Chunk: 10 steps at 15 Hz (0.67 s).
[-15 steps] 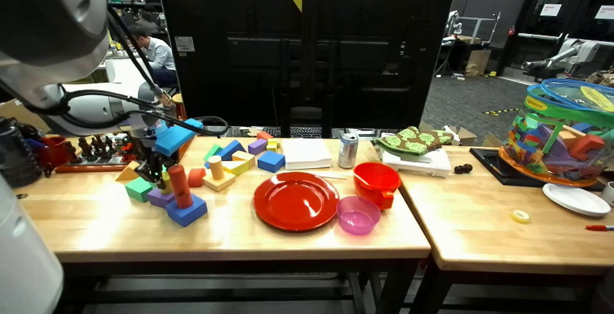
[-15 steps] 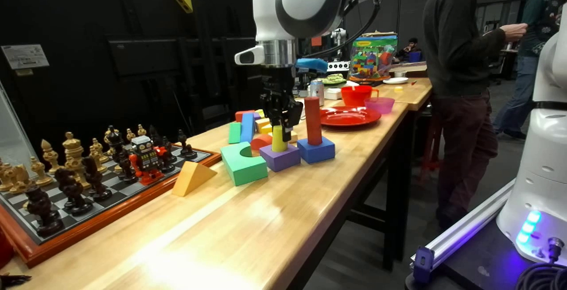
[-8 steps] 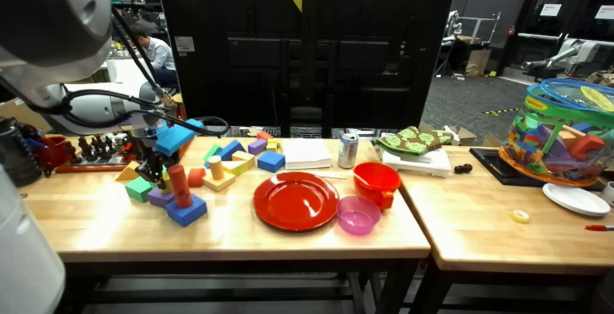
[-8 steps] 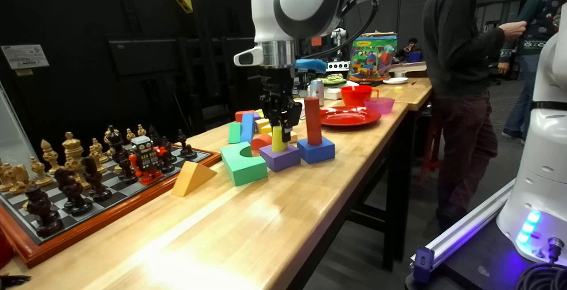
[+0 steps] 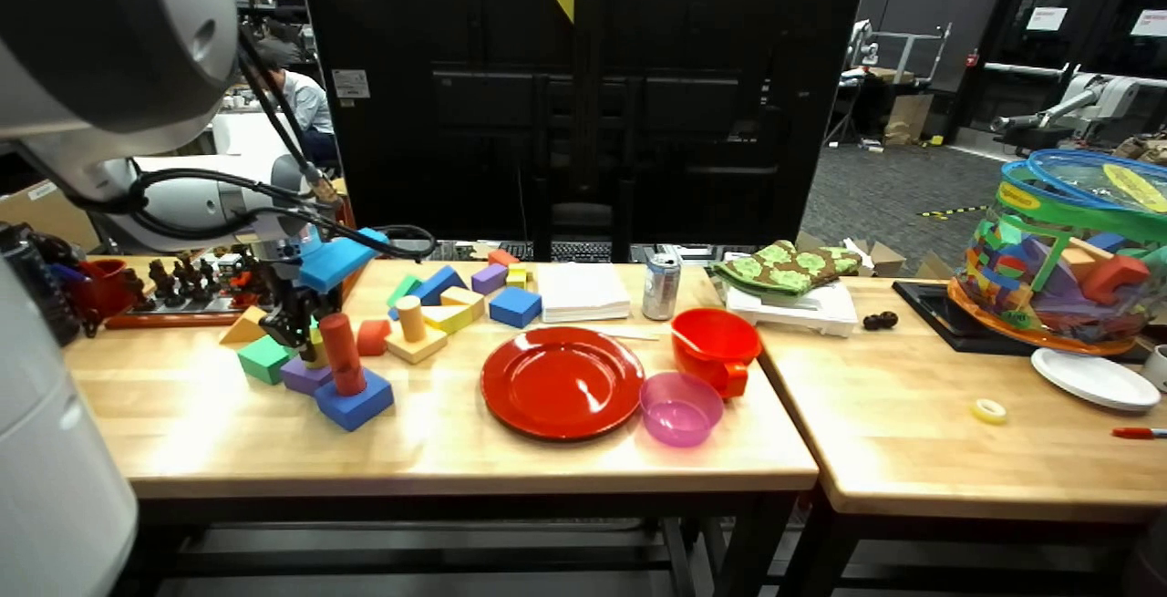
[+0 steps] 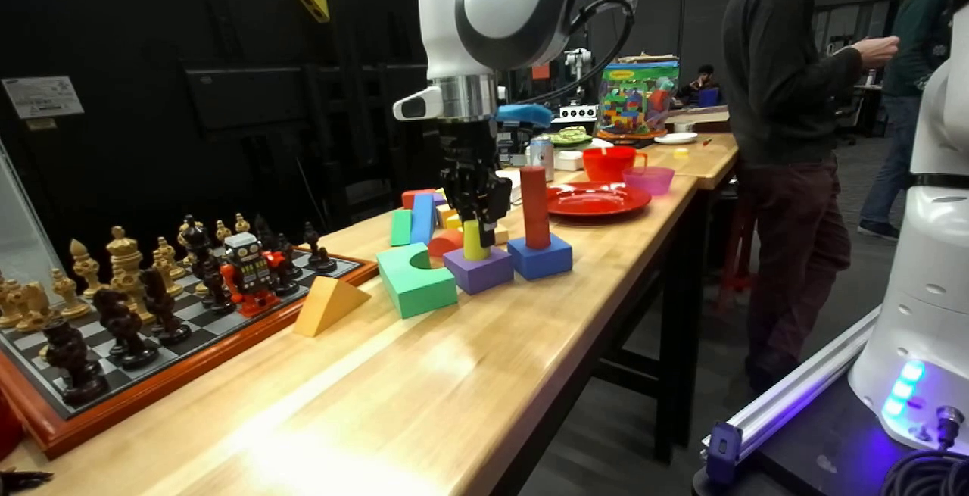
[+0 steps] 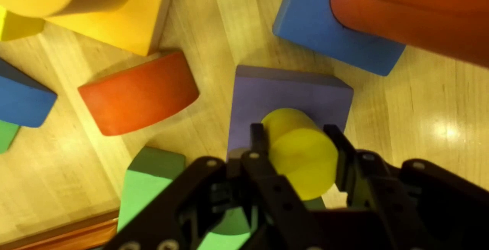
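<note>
The gripper (image 7: 294, 131) is clamped on a yellow cylinder (image 7: 303, 162), upright on a flat purple rectangular block (image 7: 267, 95); in the wrist view, a tall red cylinder (image 7: 416, 9) stands at one o'clock.

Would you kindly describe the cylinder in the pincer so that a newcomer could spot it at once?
In an exterior view, go right from the chessboard, past the green block, to the purple block. On top is the yellow cylinder, gripped by the pincer; its colour sets it apart from the red cylinder nearby.
</note>
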Available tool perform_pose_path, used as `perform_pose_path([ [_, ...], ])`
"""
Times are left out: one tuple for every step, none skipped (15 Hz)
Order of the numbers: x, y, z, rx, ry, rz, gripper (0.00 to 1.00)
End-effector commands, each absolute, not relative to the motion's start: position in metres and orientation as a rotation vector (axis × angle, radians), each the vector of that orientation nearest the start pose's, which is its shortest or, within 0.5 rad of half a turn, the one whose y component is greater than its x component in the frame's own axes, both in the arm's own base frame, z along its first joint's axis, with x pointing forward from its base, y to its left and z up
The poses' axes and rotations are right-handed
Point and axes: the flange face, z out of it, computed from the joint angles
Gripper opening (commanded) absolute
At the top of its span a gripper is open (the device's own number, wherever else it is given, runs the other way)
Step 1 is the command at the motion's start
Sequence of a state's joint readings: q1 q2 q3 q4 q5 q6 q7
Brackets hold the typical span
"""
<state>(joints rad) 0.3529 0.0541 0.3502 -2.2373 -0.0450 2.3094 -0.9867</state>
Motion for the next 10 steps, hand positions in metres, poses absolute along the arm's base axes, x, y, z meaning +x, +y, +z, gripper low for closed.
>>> perform_pose_path([
  [0.4078, 0.3472, 0.3124, 2.007, 2.399, -0.103, 0.16],
  [0.4084, 0.3492, 0.3115, 1.997, 2.404, -0.113, 0.16],
  [0.4087, 0.3508, 0.3105, 1.988, 2.408, -0.122, 0.16],
  [0.4086, 0.3524, 0.3092, 1.977, 2.413, -0.132, 0.16],
  [0.4097, 0.3536, 0.3077, 1.969, 2.416, -0.139, 0.16],
  [0.4101, 0.3546, 0.3069, 1.962, 2.419, -0.146, 0.16],
  [0.4109, 0.3555, 0.3078, 1.956, 2.418, -0.15, 0.16],
  [0.4114, 0.3553, 0.3088, 1.956, 2.402, -0.15, 0.16],
  [0.4109, 0.3558, 0.31, 1.943, 2.403, -0.151, 0.66],
  [0.4103, 0.3565, 0.3105, 1.935, 2.4, -0.152, 0.67],
])
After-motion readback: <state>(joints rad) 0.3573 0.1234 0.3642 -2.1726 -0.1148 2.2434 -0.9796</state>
